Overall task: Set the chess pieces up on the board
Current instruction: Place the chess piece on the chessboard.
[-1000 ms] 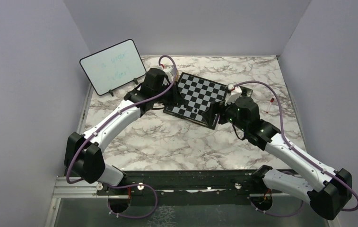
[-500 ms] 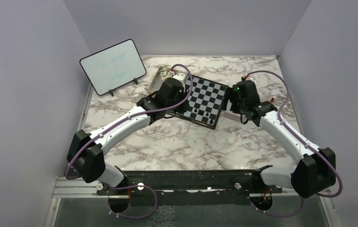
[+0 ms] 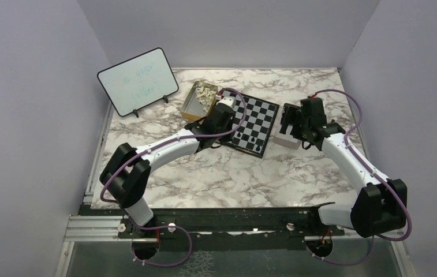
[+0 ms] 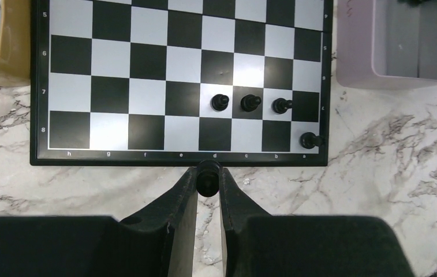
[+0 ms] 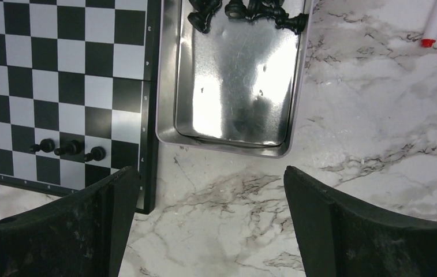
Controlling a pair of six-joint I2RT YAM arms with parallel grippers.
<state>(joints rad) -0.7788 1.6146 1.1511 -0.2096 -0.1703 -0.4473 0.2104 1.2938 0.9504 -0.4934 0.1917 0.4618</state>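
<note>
The board carries three black chess pieces in a row on rank 7 and one more on its near right corner square. My left gripper is shut on a black chess piece, just off the board's near border by file d. From above, the left gripper is at the board's near left side. My right gripper stands wide open over bare marble, just short of a silver tin lid holding several black pieces.
A gold tin with cream-white pieces sits left of the board. A white dry-erase board stands at the back left. The silver lid lies right of the board, and a red-capped marker lies beyond it.
The left arm has swung from the board's left side to its near edge, uncovering the gold tin. The right arm has pulled back from the board's near right corner to the silver lid.
</note>
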